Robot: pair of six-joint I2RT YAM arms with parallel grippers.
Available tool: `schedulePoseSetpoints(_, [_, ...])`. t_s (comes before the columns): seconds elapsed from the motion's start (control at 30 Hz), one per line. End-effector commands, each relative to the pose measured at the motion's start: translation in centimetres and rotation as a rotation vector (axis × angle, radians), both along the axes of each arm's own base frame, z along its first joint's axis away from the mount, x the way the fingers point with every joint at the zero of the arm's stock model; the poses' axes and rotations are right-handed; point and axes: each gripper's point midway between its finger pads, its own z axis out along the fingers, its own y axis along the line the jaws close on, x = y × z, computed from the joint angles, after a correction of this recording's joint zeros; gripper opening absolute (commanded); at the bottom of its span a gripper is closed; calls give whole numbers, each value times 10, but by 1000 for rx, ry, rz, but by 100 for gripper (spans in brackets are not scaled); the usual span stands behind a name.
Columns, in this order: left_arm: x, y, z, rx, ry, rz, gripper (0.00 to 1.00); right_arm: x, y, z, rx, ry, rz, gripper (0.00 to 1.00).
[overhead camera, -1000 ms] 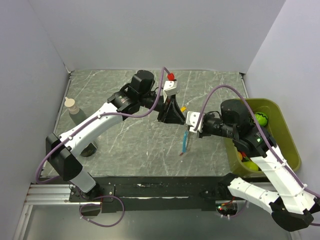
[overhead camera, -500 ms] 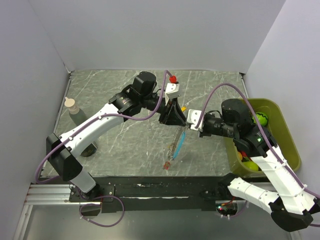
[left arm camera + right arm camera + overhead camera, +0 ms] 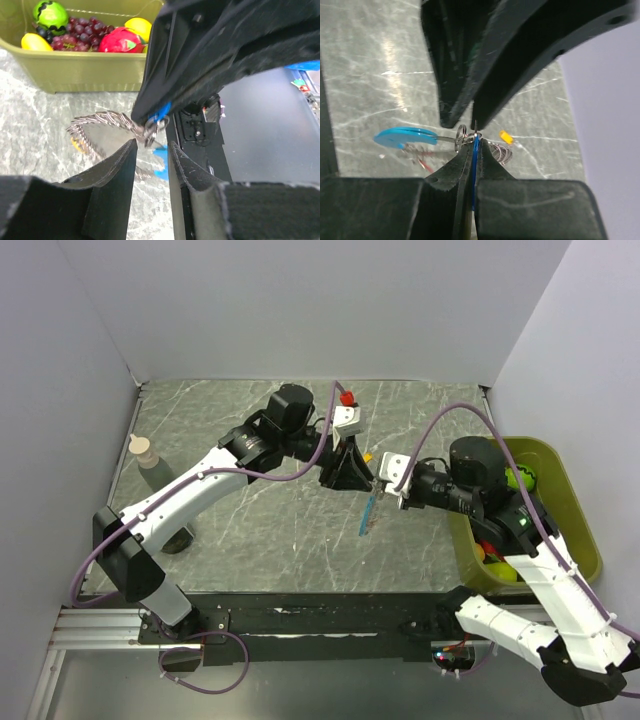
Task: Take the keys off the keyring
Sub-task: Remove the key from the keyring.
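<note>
My right gripper [image 3: 475, 139] is shut on the thin blue key [image 3: 475, 150], seen edge-on between its pads. The keyring [image 3: 462, 134] hangs at its tip, with silvery links [image 3: 498, 153] trailing to the right. The light-blue strip [image 3: 402, 136] sticks out to the left, and a small orange piece [image 3: 506, 136] lies beyond. My left gripper [image 3: 151, 146] is narrowly open, its tips just short of the keyring [image 3: 153, 128]. In the top view both grippers, left [image 3: 362, 480] and right [image 3: 381, 486], meet above mid-table with the strip [image 3: 369, 513] dangling below. A reddish streak [image 3: 424, 164] shows under the strip.
An olive bin [image 3: 575, 530] of toy fruit stands at the right edge; it also shows in the left wrist view [image 3: 75, 70]. A small bottle [image 3: 145, 455] stands at the far left. Grey walls close the back and sides.
The light-blue strip swung out toward the lower left half a second ago and now hangs nearly straight down again. Both grippers have barely moved and stayed tip to tip.
</note>
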Motion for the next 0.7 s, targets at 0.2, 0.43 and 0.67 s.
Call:
schedulePoseSetpoints(0.2, [0, -2, 15, -23, -7, 12, 38, 9, -4, 60, 103, -172, -43, 0])
schedulePoseSetpoints(0.43, [-3, -2, 33, -47, -26, -15, 39, 12, -3, 51, 86, -157, -41, 0])
schedulePoseSetpoints(0.67, [-10, -3, 30, -46, -17, -59, 39, 13, -1, 48, 85, -150, -41, 0])
